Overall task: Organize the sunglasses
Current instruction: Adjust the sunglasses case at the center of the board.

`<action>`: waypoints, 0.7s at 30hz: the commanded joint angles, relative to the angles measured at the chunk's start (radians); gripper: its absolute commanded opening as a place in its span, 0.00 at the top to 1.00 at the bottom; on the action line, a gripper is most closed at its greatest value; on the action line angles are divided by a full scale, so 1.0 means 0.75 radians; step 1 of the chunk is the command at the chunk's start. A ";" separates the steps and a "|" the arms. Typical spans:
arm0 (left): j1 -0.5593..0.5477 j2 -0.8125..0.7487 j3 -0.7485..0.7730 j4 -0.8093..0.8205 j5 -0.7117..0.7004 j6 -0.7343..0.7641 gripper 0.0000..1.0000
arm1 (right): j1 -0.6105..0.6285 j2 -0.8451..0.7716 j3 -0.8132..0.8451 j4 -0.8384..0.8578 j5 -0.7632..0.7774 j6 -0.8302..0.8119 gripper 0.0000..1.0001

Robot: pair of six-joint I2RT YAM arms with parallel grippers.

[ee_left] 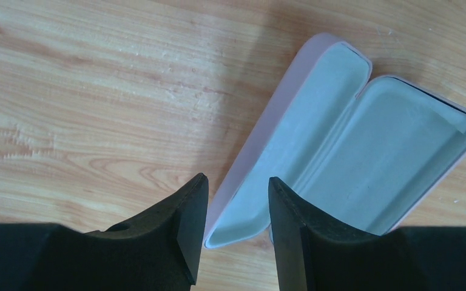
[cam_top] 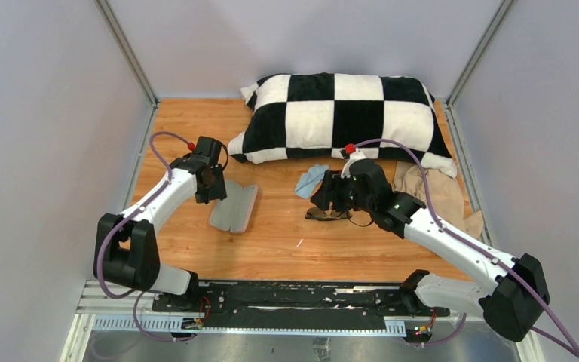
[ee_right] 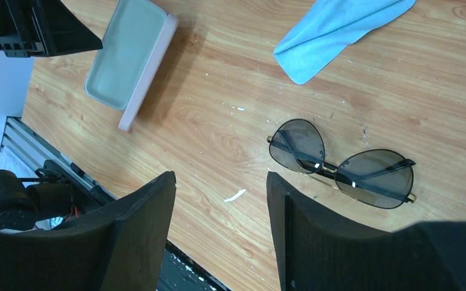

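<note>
The sunglasses (ee_right: 340,163) lie folded on the wooden table, dark tinted lenses in a thin dark frame. In the top view they (cam_top: 330,215) show partly under my right gripper (cam_top: 324,197). My right gripper (ee_right: 218,179) is open and empty, hovering above the table just left of the sunglasses. The pinkish-grey case (cam_top: 234,207) lies open, its pale lining up. My left gripper (ee_left: 236,185) is open and empty, above the case's (ee_left: 340,139) near corner; in the top view it (cam_top: 215,187) sits at the case's upper left end. The case (ee_right: 130,57) also shows in the right wrist view.
A light blue cloth (cam_top: 310,179) lies crumpled between the sunglasses and the black-and-white checkered pillow (cam_top: 343,113) at the back; it also shows in the right wrist view (ee_right: 334,30). A beige fabric (cam_top: 430,188) lies at the right by the pillow. Grey walls enclose the table.
</note>
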 commanded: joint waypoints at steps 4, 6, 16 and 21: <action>-0.001 0.100 0.076 0.062 -0.031 0.056 0.60 | -0.012 -0.039 0.031 -0.068 0.037 -0.051 0.38; -0.001 0.131 0.097 0.062 -0.035 0.063 0.61 | -0.013 -0.046 0.024 -0.069 0.045 -0.054 0.38; -0.005 0.245 0.128 0.076 -0.047 0.059 0.79 | -0.014 -0.119 -0.033 -0.067 0.078 -0.059 0.38; -0.005 0.288 0.122 0.104 -0.042 0.024 0.79 | -0.014 -0.161 -0.056 -0.073 0.075 -0.064 0.39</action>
